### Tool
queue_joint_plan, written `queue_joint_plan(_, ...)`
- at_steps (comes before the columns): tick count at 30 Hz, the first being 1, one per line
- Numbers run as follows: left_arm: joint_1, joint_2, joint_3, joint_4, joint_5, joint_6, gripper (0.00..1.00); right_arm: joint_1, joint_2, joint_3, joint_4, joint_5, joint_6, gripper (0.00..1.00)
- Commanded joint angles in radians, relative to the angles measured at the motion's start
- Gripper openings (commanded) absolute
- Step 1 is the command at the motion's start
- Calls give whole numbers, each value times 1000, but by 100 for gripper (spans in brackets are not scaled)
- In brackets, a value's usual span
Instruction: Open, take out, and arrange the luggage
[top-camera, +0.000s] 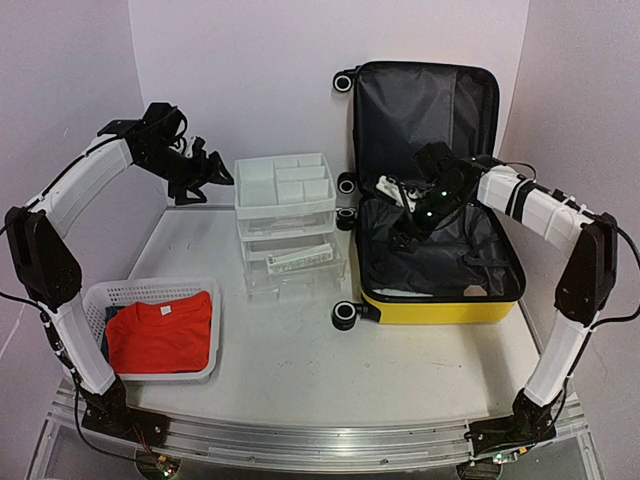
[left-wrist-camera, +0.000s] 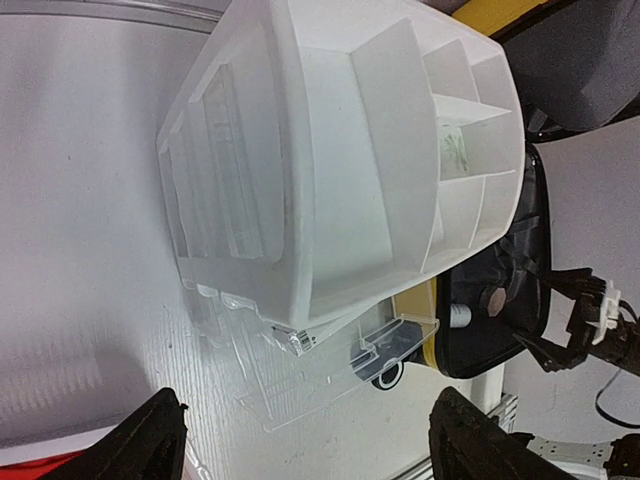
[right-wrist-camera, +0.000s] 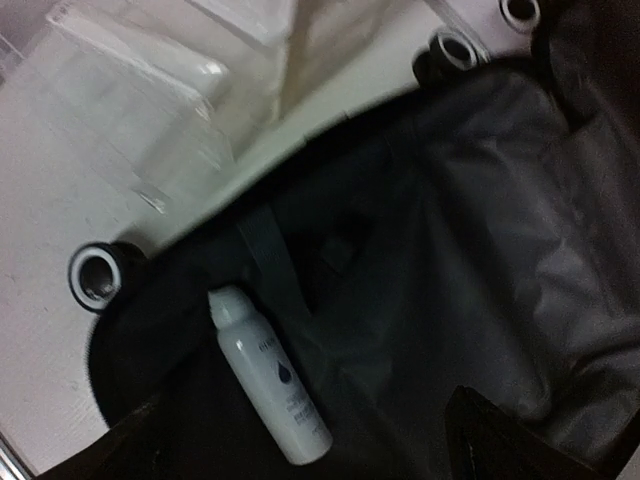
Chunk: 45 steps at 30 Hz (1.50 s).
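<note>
Luggage (right-wrist-camera: 430, 240) lies open. Its creased dark grey lining fills most of the frame. A white bottle (right-wrist-camera: 268, 378) lies on the lining just inside the luggage's rim, cap end toward one wheel (right-wrist-camera: 97, 275). Two more wheels (right-wrist-camera: 455, 50) show at the top. A clear drawer unit (right-wrist-camera: 140, 90), blurred, stands on the white table (right-wrist-camera: 40, 350) beyond the rim. Right hand (right-wrist-camera: 315, 450): dark fingers (right-wrist-camera: 500, 435) at both lower corners, spread wide.

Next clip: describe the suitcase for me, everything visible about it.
The suitcase is a yellow hard shell with a black zipper band, lying open on the table at right rear. Its lid stands upright against the back wall; both halves show dark grey fabric lining. Black-and-white wheels line its left side. A white bottle lies in the lower half, where the right end effector hangs open above the lining.
</note>
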Motion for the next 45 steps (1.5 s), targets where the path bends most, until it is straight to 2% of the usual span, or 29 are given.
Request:
queue_joint_plan(1,7,4,71,72,-2,57,86,-78,-47,-47,-121,-41,48,93)
queue_joint_plan(5,6,-24,35,178,20,105,89,-189,-7,-34,-240,-103,64,92)
queue_joint_plan(10,7,-57,-79,333,-26,115,93,-289,110,76,-445,-158,84,94)
queue_joint_plan(13,5,-86,-201,493,-88,77,93,-307,184,153,-583,-172,54,92)
queue_joint_plan(18,5,-118,-372,693,-240,-46,95,-308,209,142,-620,-171,22,94)
queue_joint_plan(22,3,-97,-387,707,-315,-85,96,-307,273,184,-680,-218,-43,95)
queue_joint_plan(24,4,-90,-394,707,-365,-94,98,-307,303,211,-681,-215,-59,96)
queue_joint_plan(33,6,-26,-345,647,-455,-105,99,-279,475,341,-659,-227,-205,97)
queue_joint_plan(36,7,-10,-308,630,-440,-90,99,-266,577,425,-621,-260,-195,89)
queue_joint_plan(40,7,0,-276,613,-420,-70,96,-235,648,488,-596,-300,-233,72)
queue_joint_plan(45,8,-14,-260,612,-420,-14,96,-192,660,456,-573,-291,-248,64)
